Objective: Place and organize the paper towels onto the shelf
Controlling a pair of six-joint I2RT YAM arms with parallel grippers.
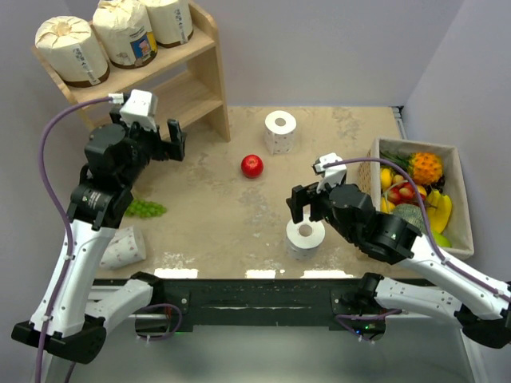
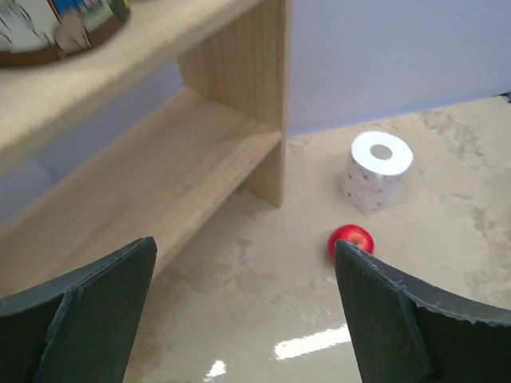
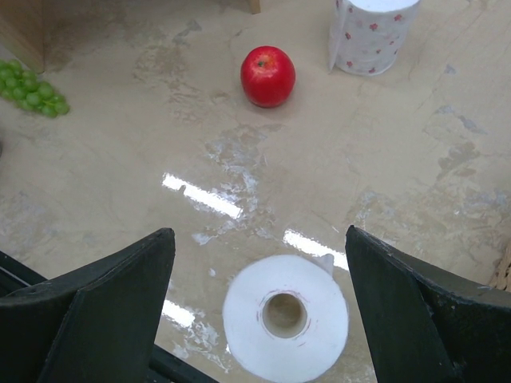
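Right gripper [image 3: 257, 239] spread wide over bare roll [image 3: 243, 315] (upright); left gripper [image 2: 243, 246] agape, empty, beside shelf [image 2: 160, 183]

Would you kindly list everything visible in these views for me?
wrapped paper towels: three, cream, on the shelf's top tier
bare paper towels: three, white; one upright far-centre, one upright near-centre, one on its side near-left
shelf: one, light wood, far left
apple: one, red, table centre
grapes: one bunch, green, left side
fruit box: one, pale, right edge, mixed fruit inside
table: one, beige, mottled
left gripper: black, open, by the shelf's lower tier
right gripper: black, open, above the near-centre roll
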